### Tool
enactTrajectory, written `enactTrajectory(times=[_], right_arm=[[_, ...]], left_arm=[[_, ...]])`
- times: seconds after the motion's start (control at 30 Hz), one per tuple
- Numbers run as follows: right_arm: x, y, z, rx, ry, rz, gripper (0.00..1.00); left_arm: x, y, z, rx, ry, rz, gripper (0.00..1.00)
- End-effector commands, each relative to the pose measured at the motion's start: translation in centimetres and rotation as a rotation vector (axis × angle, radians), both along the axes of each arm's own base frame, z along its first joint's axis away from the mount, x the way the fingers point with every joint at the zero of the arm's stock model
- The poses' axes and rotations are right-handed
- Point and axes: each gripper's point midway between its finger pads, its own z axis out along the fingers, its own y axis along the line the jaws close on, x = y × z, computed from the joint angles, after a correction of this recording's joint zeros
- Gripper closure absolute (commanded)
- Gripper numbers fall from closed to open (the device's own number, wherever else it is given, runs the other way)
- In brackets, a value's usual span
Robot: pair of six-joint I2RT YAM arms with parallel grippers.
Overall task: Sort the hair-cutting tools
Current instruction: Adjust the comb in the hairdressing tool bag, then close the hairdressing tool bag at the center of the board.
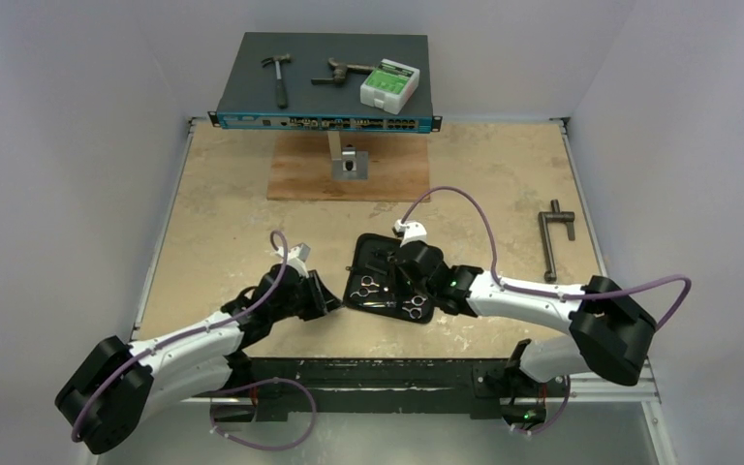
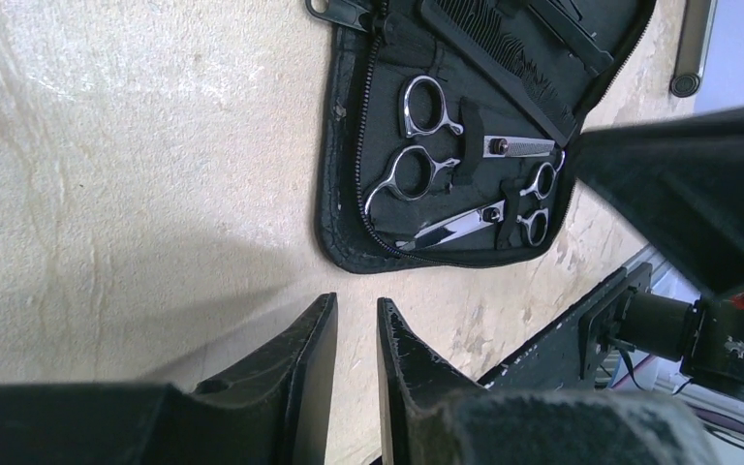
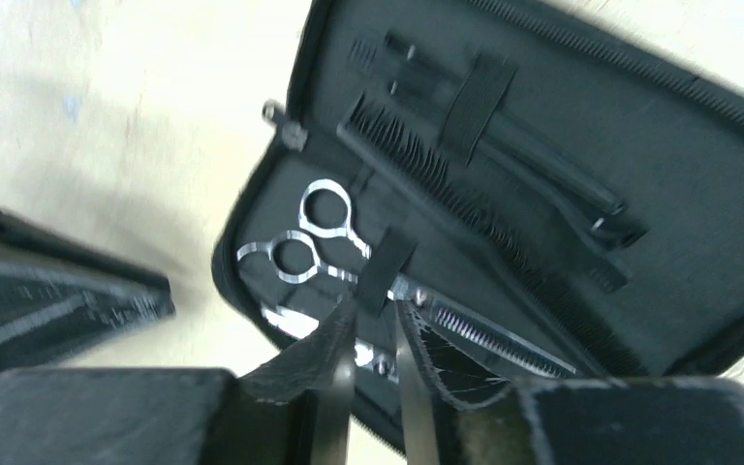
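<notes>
An open black zip case (image 1: 366,254) lies on the table between both arms. Strapped inside it are two silver scissors, one with a toothed blade (image 2: 417,136) and one plain. A long black comb (image 2: 504,48) lies along the case's far side. In the right wrist view the scissors (image 3: 320,232), the comb (image 3: 465,194) and a slim black clip (image 3: 542,174) under an elastic strap show blurred. My right gripper (image 3: 373,310) hovers low over the scissors, narrowly open and holding nothing. My left gripper (image 2: 356,310) stands just left of the case, narrowly open and empty.
A dark flat box (image 1: 325,97) at the back carries a hammer (image 1: 276,77), a rusty tool (image 1: 344,71) and a white-green box (image 1: 389,85). A wooden board (image 1: 300,179) with a grey stand (image 1: 349,160) lies in front. A grey T-shaped bar (image 1: 554,237) lies at right.
</notes>
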Motion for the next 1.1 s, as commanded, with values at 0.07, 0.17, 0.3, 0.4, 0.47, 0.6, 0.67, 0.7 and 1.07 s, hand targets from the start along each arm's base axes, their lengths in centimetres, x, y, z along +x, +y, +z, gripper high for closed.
enactTrajectory(times=[0.07, 0.17, 0.3, 0.4, 0.47, 0.6, 0.67, 0.7, 1.07], right_arm=[[-5.7, 1.9, -0.6, -0.003, 0.016, 0.262, 0.7], [-6.7, 2.1, -0.7, -0.037, -0.012, 0.292, 0.67], [-7.4, 2.7, -0.5, -0.081, -0.058, 0.331, 0.65], [-7.1, 2.3, -1.2, -0.157, -0.073, 0.319, 0.64], [-6.8, 1.9, -1.6, -0.208, -0.083, 0.304, 0.64], [-6.2, 0.8, -2.3, -0.293, -0.095, 0.26, 0.65], [-6.1, 0.8, -2.5, -0.304, -0.097, 0.255, 0.66], [-6.1, 0.7, -2.5, -0.306, -0.096, 0.255, 0.66], [-7.5, 1.7, -3.2, -0.308, -0.069, 0.346, 0.83]], left_arm=[[0.2, 0.5, 1.0, 0.006, -0.023, 0.027, 0.78], [0.3, 0.9, 1.6, 0.005, -0.036, 0.049, 0.78], [-0.3, 2.5, 1.5, 0.039, -0.025, 0.093, 0.77], [-0.9, 3.3, 1.6, 0.044, -0.031, 0.11, 0.75], [-0.7, 4.0, 1.7, 0.055, -0.047, 0.139, 0.75], [-1.0, 4.6, 1.5, 0.069, -0.042, 0.153, 0.74], [-1.0, 4.6, 1.4, 0.07, -0.04, 0.154, 0.74], [-1.0, 4.6, 1.3, 0.071, -0.039, 0.154, 0.74], [-1.1, 4.5, 1.2, 0.068, -0.039, 0.148, 0.74]])
